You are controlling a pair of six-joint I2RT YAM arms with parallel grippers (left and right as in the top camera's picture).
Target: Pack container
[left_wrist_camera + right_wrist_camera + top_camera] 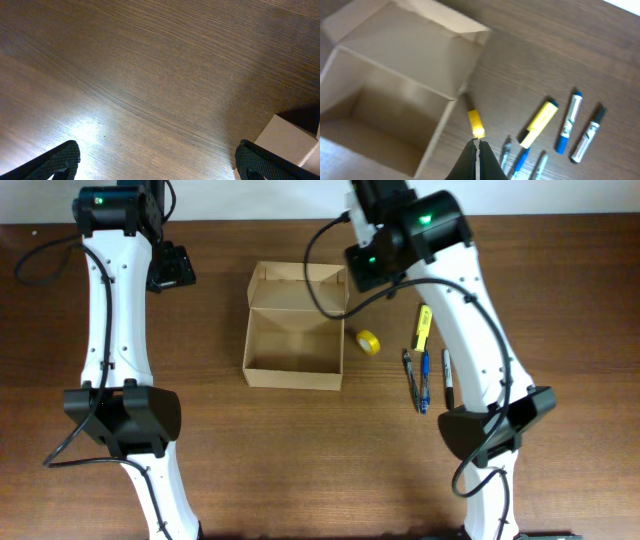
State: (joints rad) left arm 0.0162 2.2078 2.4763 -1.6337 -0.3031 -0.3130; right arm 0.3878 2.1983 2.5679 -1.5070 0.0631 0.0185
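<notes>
Now | container open (bare floor) | left gripper spread | right gripper pressed together

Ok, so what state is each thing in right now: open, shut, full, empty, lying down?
container: flap lid open, empty inside.
left pincer: open, holding nothing.
right pincer: shut, holding nothing.
yellow roll: on the table beside the container, not packed.
pens and markers: lying flat on the table, not packed.
</notes>
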